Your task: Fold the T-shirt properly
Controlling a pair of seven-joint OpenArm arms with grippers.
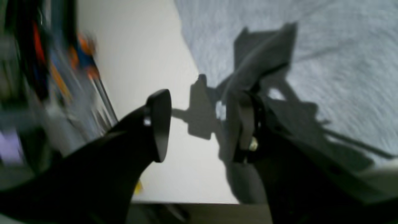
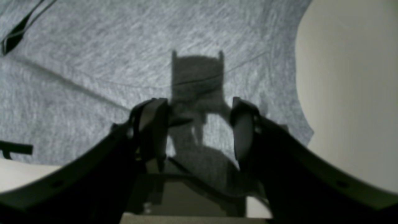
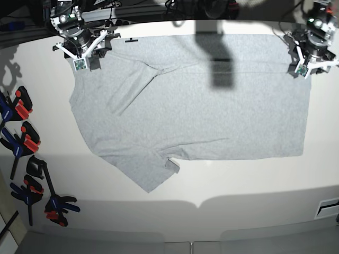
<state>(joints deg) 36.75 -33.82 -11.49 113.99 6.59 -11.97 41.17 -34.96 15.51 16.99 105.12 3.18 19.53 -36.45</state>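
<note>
**Shirt spread flat, both grippers open**

The T-shirt [image 3: 196, 100] lies spread across the white table [image 3: 212, 196], plain side up. Clamps [image 3: 24, 143] sit at the left edge. The left gripper [image 3: 306, 63] and the right gripper [image 3: 87, 55] hover at the shirt's far corners, jaws wide, holding nothing.

Setting: robotics lab or workshop test bench.
Work surface: plain off-white table [image 3: 254, 185], bare, lit hard from above with sharp shadows.
Tools: spring clamps [image 3: 24, 143] with black, orange-red and blue grips, laid along the table's left edge.
Rig: two robot arms mounted at the table's far corners, with cabling and dark equipment behind the far edge.
</note>
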